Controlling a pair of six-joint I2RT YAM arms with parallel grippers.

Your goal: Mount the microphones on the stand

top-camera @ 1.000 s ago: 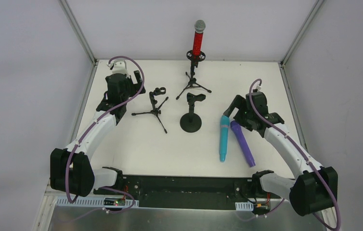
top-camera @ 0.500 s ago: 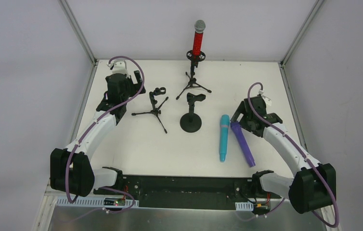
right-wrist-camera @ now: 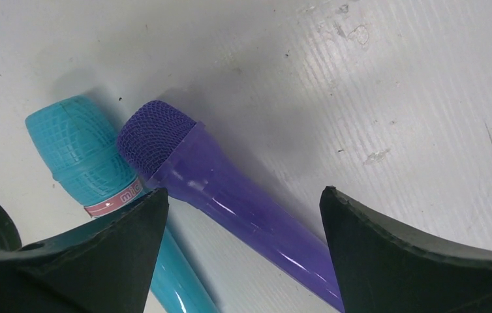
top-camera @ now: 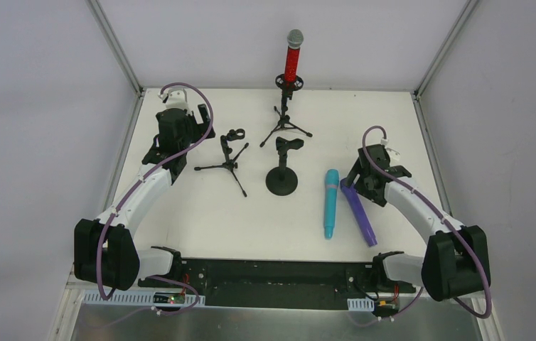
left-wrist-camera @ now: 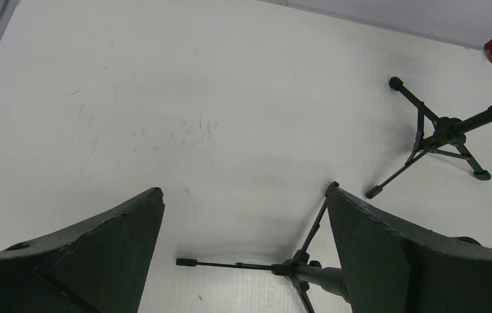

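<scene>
Purple mic (top-camera: 360, 213) lies on the table (top-camera: 194, 213) just beside the cyan mic (top-camera: 330, 202), with the right pincer (right-wrist-camera: 241, 195) open astride it. Red mic (top-camera: 293, 60) stands in the far stand (top-camera: 284, 117). Left pincer (left-wrist-camera: 243, 195) hangs open.

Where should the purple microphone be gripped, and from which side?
Take the purple microphone probably by its smooth handle, below the mesh head, from straight above, with the right tool across it. It lies flat, and the cyan microphone is close beside its head; farther down the gap is wider.
</scene>
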